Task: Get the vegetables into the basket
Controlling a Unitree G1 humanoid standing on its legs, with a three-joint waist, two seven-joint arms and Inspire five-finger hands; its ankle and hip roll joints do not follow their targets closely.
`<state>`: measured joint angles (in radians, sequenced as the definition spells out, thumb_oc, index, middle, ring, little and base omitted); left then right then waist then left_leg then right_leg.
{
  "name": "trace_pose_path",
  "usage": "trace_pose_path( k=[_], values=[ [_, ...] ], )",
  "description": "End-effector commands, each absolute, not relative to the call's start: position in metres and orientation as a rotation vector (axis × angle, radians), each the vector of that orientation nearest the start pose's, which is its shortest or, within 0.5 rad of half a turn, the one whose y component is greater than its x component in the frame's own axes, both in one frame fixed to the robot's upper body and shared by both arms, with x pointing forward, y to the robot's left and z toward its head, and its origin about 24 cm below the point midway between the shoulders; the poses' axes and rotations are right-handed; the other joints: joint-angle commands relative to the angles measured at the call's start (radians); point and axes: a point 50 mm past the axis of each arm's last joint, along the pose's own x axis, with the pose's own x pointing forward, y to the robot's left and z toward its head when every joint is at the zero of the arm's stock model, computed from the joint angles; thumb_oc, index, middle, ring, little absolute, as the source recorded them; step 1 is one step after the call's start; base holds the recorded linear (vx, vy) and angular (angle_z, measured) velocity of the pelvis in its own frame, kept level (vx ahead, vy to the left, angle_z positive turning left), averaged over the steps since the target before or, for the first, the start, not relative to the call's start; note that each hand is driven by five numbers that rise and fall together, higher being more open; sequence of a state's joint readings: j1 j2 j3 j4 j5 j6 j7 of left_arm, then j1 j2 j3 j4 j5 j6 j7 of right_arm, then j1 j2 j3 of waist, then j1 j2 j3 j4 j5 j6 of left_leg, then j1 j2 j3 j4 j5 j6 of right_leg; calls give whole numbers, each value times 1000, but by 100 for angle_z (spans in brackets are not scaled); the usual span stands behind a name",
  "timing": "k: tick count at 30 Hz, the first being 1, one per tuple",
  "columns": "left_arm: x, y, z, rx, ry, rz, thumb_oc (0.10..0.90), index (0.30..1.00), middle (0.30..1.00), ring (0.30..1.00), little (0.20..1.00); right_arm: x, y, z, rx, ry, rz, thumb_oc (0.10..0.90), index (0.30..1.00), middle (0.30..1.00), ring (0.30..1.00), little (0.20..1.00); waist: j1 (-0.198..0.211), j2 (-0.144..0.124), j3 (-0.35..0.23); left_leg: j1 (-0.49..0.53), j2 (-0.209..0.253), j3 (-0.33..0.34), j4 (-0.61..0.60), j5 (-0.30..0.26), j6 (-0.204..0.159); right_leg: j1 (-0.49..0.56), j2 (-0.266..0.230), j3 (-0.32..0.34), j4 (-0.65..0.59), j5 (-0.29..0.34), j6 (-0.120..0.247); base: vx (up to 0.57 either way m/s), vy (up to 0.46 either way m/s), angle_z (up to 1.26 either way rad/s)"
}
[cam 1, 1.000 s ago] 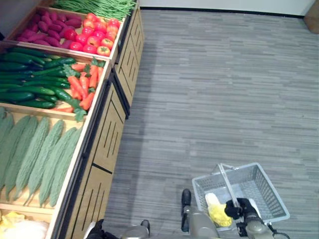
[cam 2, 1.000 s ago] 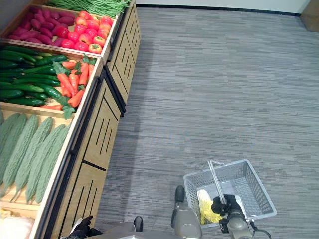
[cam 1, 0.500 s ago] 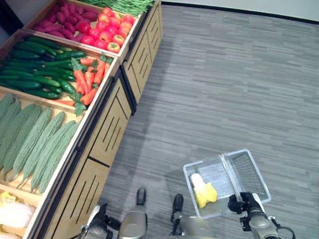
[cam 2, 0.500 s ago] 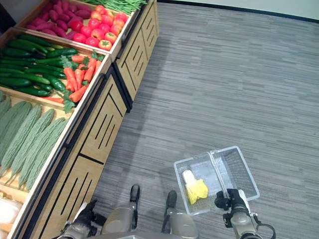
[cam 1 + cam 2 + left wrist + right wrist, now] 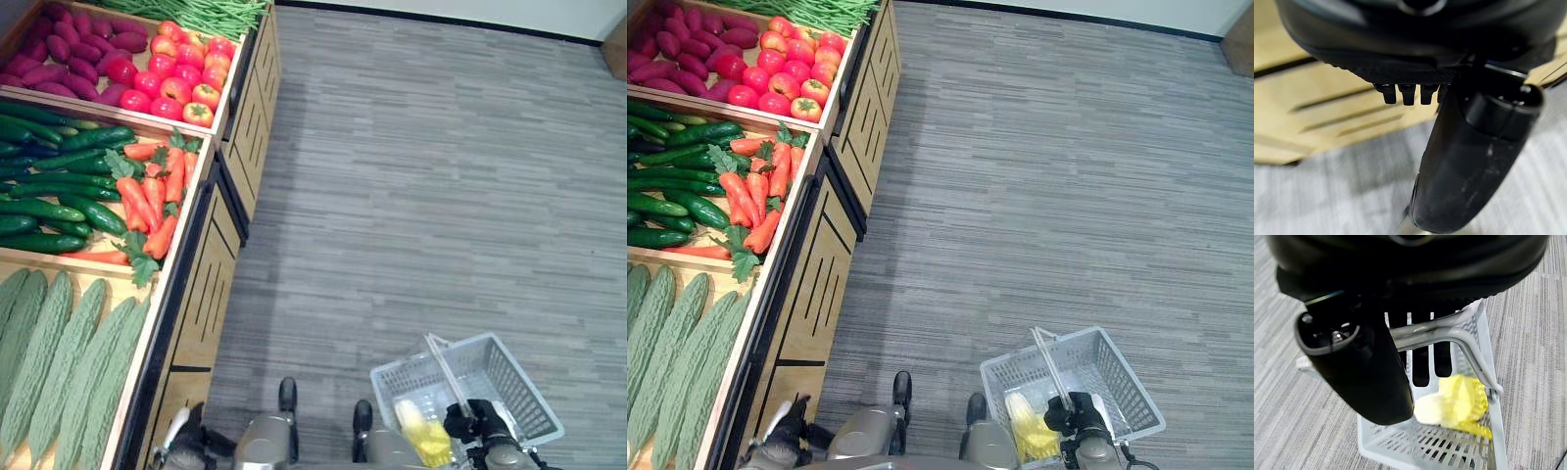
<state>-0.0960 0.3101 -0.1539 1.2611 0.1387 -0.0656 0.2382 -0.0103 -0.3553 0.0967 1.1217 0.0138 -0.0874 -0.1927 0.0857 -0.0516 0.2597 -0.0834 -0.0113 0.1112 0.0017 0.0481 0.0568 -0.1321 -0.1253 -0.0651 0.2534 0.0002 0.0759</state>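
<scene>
A white plastic basket [image 5: 530, 394] hangs low at my right side over the grey floor. My right hand [image 5: 472, 423] is shut on its metal handle [image 5: 1436, 335], fingers curled round the bar. A yellow leafy vegetable [image 5: 1462, 404] lies inside the basket. My left hand [image 5: 782, 446] hangs beside the wooden stand, relaxed and holding nothing. On the stand to my left lie orange carrots [image 5: 152, 191], dark green cucumbers [image 5: 54, 186], red tomatoes [image 5: 176, 83] and pale green bitter gourds [image 5: 64, 357].
The wooden display stand [image 5: 211, 284] runs along the left, with slatted front panels. Purple sweet potatoes [image 5: 69, 64] and green beans [image 5: 201, 15] fill its far bins. Grey carpet floor [image 5: 421, 196] spreads out to the right.
The whole view has shifted with the camera. The basket still hangs by its handle in my right hand. The left hand stays low by the stand.
</scene>
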Motion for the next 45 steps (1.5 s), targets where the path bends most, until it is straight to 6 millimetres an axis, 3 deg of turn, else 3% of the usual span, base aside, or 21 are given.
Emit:
trace_pose_path(
  k=[1,3,5,6,7,10,13,15,18,21,25,27,30,31,33,36,41,45],
  values=[
    [113,285,-138,664,1091,217,900,1000,1000,1000,1000,163,-293,-103,-502,769,-292,400,300,300,300,300,14,-27,-15,-45,19,-50,84,-28,-14,15,-28,5,164,184,90,141,140,-12],
    [113,285,-138,659,1094,221,900,1000,1000,1000,1000,165,-290,-102,-504,750,-283,400,300,300,300,300,-2,-18,-10,-5,15,-61,48,-24,-11,-30,-28,-18,169,183,80,161,77,13],
    [112,285,-139,660,1100,220,900,1000,1000,1000,1000,167,-290,-100,-508,741,-284,400,300,300,300,300,-16,-16,-6,30,16,-68,20,-24,-20,-52,-38,-48,91,164,74,226,-52,17],
    [112,282,-140,668,1101,207,900,1000,1000,1000,1000,168,-291,-101,-515,746,-288,400,300,300,300,300,-25,-18,-7,56,19,-79,-3,-30,-36,-66,-50,-52,-37,171,80,211,-105,8],
    [112,282,-140,668,1101,207,900,1000,1000,1000,1000,168,-291,-101,-515,746,-289,400,300,300,300,300,-26,-17,-6,58,19,-80,-3,-30,-36,-64,-50,-53,-38,171,80,234,-159,16],
    [110,278,-143,666,1112,184,900,1000,1000,1000,1000,167,-290,-101,-520,744,-286,400,300,300,300,300,-49,-25,-12,124,41,-123,-25,-60,-72,-104,-89,-1,-214,258,116,269,-203,44],
    [104,275,-145,641,1133,189,900,1000,1000,1000,1000,161,-289,-104,-517,765,-274,400,300,300,300,300,-51,-29,-23,161,60,-144,-41,-71,-88,-84,-76,10,-217,244,118,249,-207,43],
    [97,272,-148,630,1154,186,900,1000,1000,1000,1000,157,-290,-107,-513,783,-272,400,300,300,300,300,-42,-33,-39,171,78,-158,-39,-80,-104,-62,-67,-17,-229,230,109,238,-292,66],
    [86,270,-152,605,1197,199,900,1000,1000,1000,1000,159,-295,-103,-523,766,-269,400,300,300,300,300,-31,-24,-49,148,128,-197,21,-48,-138,-35,-31,-73,-201,177,74,173,-345,43],
    [85,268,-153,602,1198,191,900,1000,1000,1000,1000,162,-302,-96,-535,739,-284,400,300,300,300,300,-35,-15,-45,123,150,-202,86,-22,-153,-23,-16,-99,-181,140,52,93,-254,28],
    [93,260,-153,592,1174,175,900,1000,1000,1000,1000,156,-314,-93,-539,741,-344,400,300,300,300,300,-50,-14,-24,43,169,-98,241,22,-159,19,-16,-152,-156,85,13,74,-195,40],
    [100,258,-152,590,1147,167,900,1000,1000,1000,1000,146,-319,-96,-528,777,-381,400,300,300,300,300,-53,-8,-20,-1,169,-13,214,31,-146,50,-21,-193,-158,65,12,90,-143,84],
    [105,257,-151,614,1139,149,900,1000,1000,1000,1000,138,-320,-100,-520,808,-404,400,300,300,300,300,-59,0,-27,-60,126,85,141,18,-125,73,-23,-234,-178,58,19,80,-62,66],
    [105,257,-151,614,1139,149,900,1000,1000,1000,1000,138,-320,-100,-520,808,-404,400,300,300,300,300,-59,0,-27,-60,126,85,141,18,-125,73,-23,-234,-178,58,19,157,-25,50],
    [106,258,-151,633,1138,144,900,1000,1000,1000,1000,135,-319,-102,-535,816,-397,400,300,300,300,300,-49,11,-37,-120,102,176,80,75,-122,113,1,-255,-203,43,19,188,2,45],
    [100,261,-151,630,1155,151,900,1000,1000,1000,1000,140,-314,-101,-553,805,-366,400,300,300,300,300,-19,10,-37,-129,90,151,37,111,-126,166,19,-242,-214,20,22,272,105,-2],
    [90,267,-152,646,1189,148,900,1000,1000,1000,1000,137,-307,-107,-551,830,-341,400,300,300,300,300,-12,-18,-57,-84,69,163,27,64,-80,196,-13,-218,-159,-9,42,243,157,-32],
    [99,274,-147,629,1153,200,900,1000,1000,1000,1000,143,-297,-112,-550,842,-302,400,300,300,300,300,12,-49,-59,-73,49,170,40,31,-55,181,-43,-197,-124,52,71,156,121,-9]
  ],
)
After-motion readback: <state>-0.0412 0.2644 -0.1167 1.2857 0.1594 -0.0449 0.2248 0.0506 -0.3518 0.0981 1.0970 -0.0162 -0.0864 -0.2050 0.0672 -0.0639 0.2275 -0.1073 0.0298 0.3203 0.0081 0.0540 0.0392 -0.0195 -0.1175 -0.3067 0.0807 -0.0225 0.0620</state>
